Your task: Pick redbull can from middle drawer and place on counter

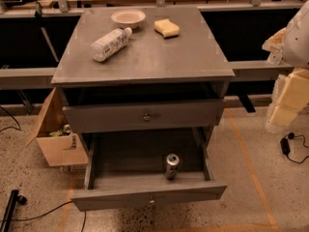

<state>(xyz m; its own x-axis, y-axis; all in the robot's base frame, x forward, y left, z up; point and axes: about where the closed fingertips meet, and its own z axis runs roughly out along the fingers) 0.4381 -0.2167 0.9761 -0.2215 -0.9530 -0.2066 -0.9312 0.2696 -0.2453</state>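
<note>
Broad grey counter [145,57] in the middle of the view, flat and scuffed, sitting on top of a drawer cabinet. Speckled floor [38,144] all around, with an orange tape line [246,153] at 4 o'clock. Dark rails and shelves behind at 12 o'clock.

On the counter, from left to right:
- At 10 o'clock, a clear plastic bottle [110,43] lying on its side, with its cap pointing to the back right.
- At 12 o'clock, a round pale bowl [128,18], just behind the bottle's cap.
- At 1 o'clock, a yellow sponge [166,27], near the bowl but not touching it.

At 8 o'clock, an open cardboard box [58,144] on the floor, right beside the cabinet's left side. At 7 o'clock, black cables [29,216].

Under the counter, the upper drawer [145,116], pushed in, with one small knob. Below it at 6 o'clock, the middle drawer [149,195], pulled far out. Inside, the redbull can [172,166], standing upright a bit right of the middle, close to the front wall, shiny top up.

At 4 o'clock, a black plug and cord [286,146] on the floor.

At 3 o'clock, by the right edge, the cream-coloured gripper [288,98], hanging under a white round arm part [299,37]. Off to the right of the cabinet, well apart from the can. Open or shut: cannot tell.
</note>
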